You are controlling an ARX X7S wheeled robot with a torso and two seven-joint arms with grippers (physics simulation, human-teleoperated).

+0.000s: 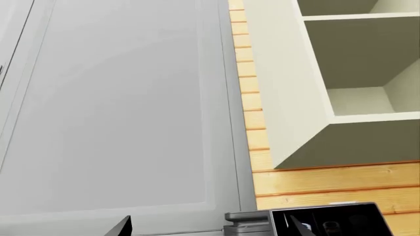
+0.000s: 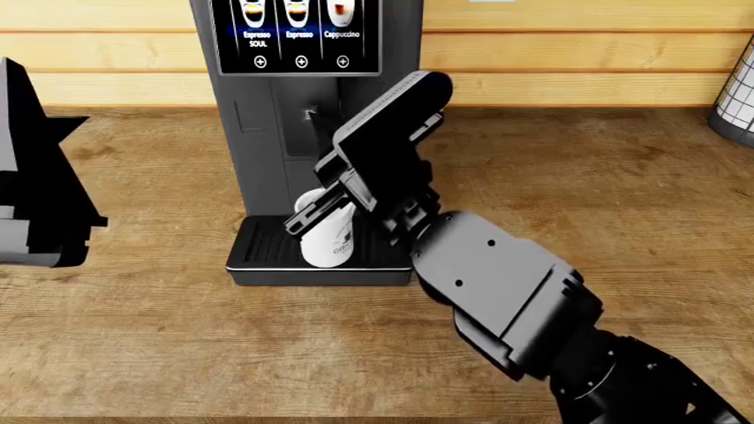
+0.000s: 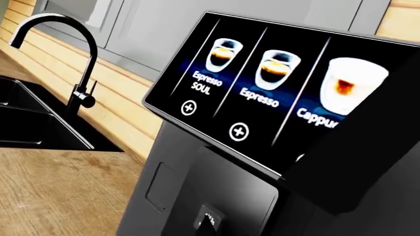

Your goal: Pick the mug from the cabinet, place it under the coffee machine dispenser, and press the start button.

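The white mug (image 2: 330,237) is tilted over the ribbed black tray (image 2: 261,254) of the dark grey coffee machine (image 2: 253,132), below the dispenser (image 2: 309,119). My right gripper (image 2: 316,205) reaches down from the right, its fingers at the mug's top. In the right wrist view a single dark tip (image 3: 208,229) shows at the middle, in front of the dispenser's white mark (image 3: 211,216), so the jaws look shut; no mug shows there. The drink screen (image 3: 262,88) fills the upper right of that view. My left gripper (image 1: 210,232) is open and empty, raised at the left (image 2: 35,177).
A white cylinder with a black grid (image 2: 737,97) stands at the counter's far right. A black sink with a curved tap (image 3: 80,93) lies left of the machine. Above are a grey cabinet door (image 1: 118,108) and open shelves (image 1: 361,73).
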